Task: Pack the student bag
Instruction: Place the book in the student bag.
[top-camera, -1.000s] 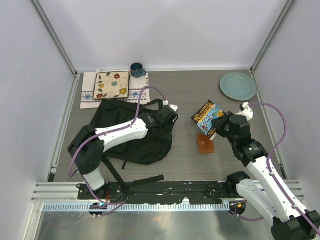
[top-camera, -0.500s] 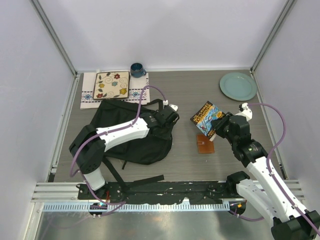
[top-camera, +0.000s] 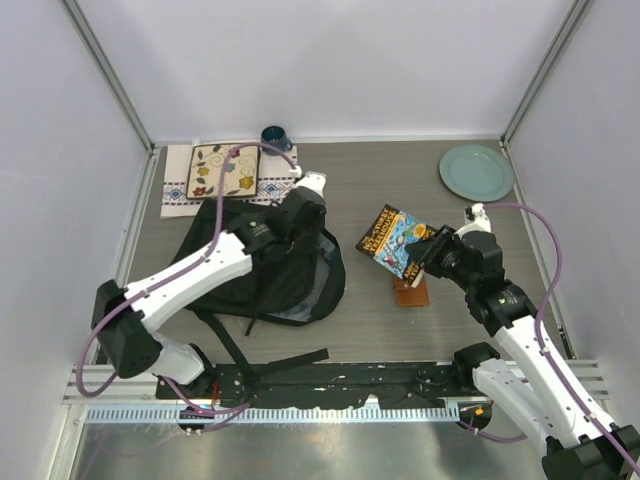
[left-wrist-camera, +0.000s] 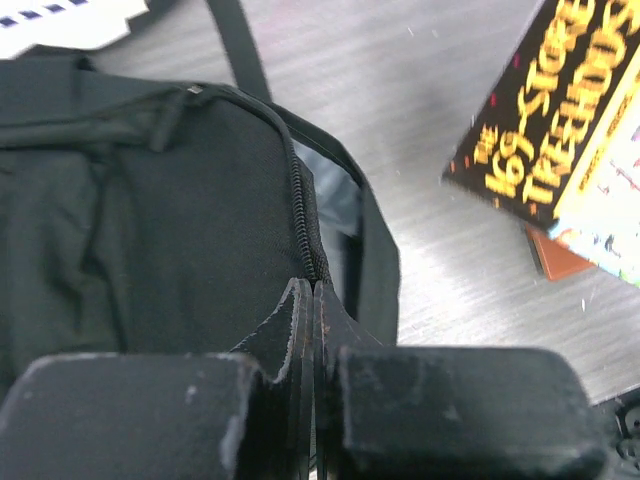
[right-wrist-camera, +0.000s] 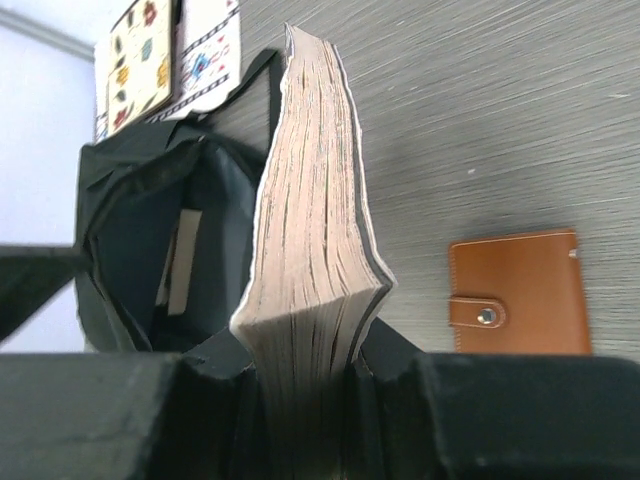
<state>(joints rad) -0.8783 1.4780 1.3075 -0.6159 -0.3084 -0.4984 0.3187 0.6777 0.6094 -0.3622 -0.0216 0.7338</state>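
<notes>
- The student bag (top-camera: 295, 278) lies on the left half of the table (top-camera: 380, 180), just below a patterned cloth (top-camera: 178, 186), with its mouth gaping toward the right.
- The left gripper (left-wrist-camera: 312, 300) has its fingers pressed tight together on the bag's zipper edge, at the rim of that mouth.
- A paperback book (top-camera: 393, 238) hangs tilted, near the bag's mouth but apart from it.
- The right gripper (right-wrist-camera: 310, 365) clamps the book's lower end, its fingers parted only by the book's thickness.
- A brown wallet (top-camera: 410, 292) lies flat, just below the book.
</notes>
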